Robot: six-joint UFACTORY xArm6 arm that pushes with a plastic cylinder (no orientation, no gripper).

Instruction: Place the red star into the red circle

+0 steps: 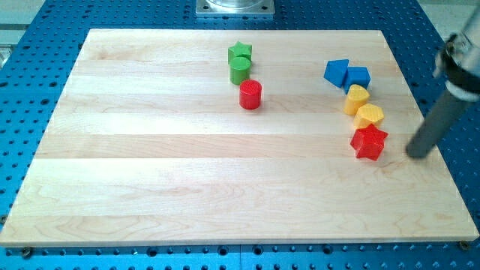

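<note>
The red star (368, 142) lies on the wooden board at the view's right. The red circle (250, 94), a red cylinder block, stands near the board's upper middle, well to the left of the star. My tip (415, 155) rests on the board to the right of the red star, a short gap apart, slightly lower in the view. The dark rod slants up to the view's right edge.
A green star (240, 52) and a green cylinder (239, 70) sit just above the red circle. Two blue blocks (346, 73) and two yellow blocks (362, 106) form a line above the red star. The board's right edge (439, 150) is near my tip.
</note>
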